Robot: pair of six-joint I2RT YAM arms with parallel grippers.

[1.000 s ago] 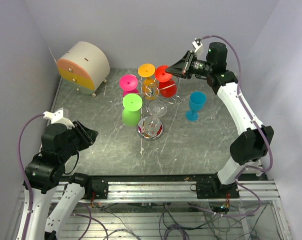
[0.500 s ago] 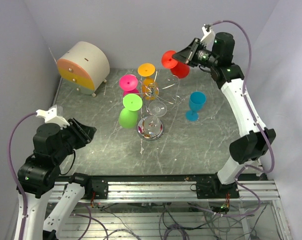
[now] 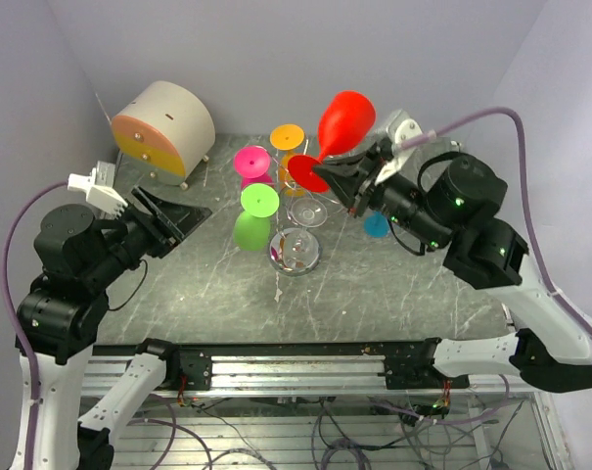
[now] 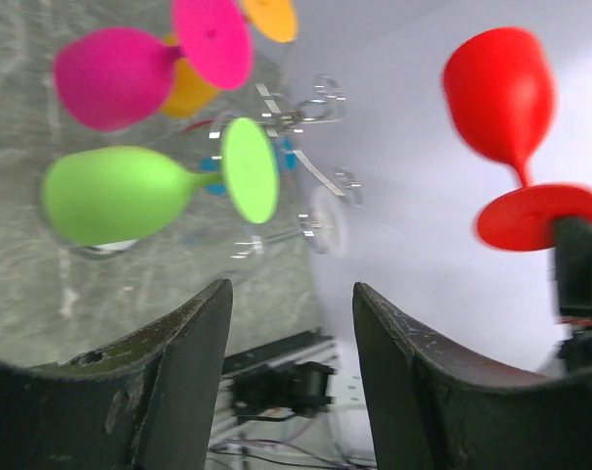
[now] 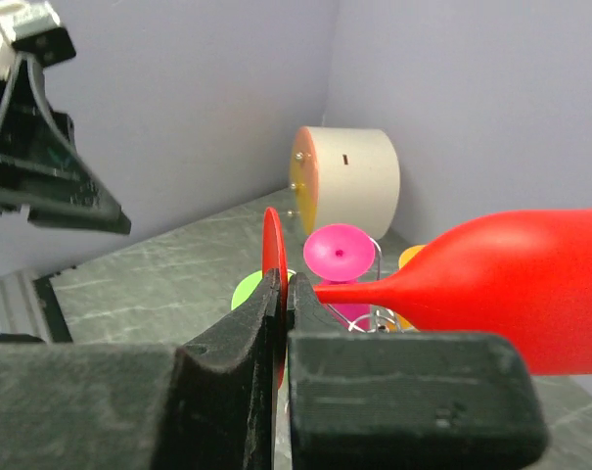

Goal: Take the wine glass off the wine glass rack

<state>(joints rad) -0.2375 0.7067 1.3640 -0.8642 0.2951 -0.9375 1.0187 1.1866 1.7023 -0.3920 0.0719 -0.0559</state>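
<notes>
Red glass (image 3: pixel 342 122) hangs in mid-air above the rack (image 3: pixel 295 252), free of the wire hooks. The right gripper (image 3: pixel 335 179) is clamped on the glass's round foot, with the bowl tilted up and back toward the rear wall. A second ago the glass hung upside down on the far side of the rack, with that gripper reaching in at it. Half a second ago it had been drawn up and off to the back right. Now the arm has swung it forward and high, well clear of the stand.

The right wrist view shows the thin red foot edge-on between the two closed fingers (image 5: pixel 239 338), with the stem and bowl running off to the right. The left gripper (image 3: pixel 183 217) has risen from the near left corner and spread its fingers wider. They stand apart with nothing between them, pointing toward the rack from well away.

Green (image 3: pixel 256 213), pink (image 3: pixel 251 162) and orange (image 3: pixel 288 137) glasses remain on the rack. A blue one (image 3: pixel 377 226) is mostly hidden behind the right gripper.

The change suggests the removal itself is done. What likely remains is setting the glass down upright on the table. The grip on a thin foot looks liable to let the glass swing.
</notes>
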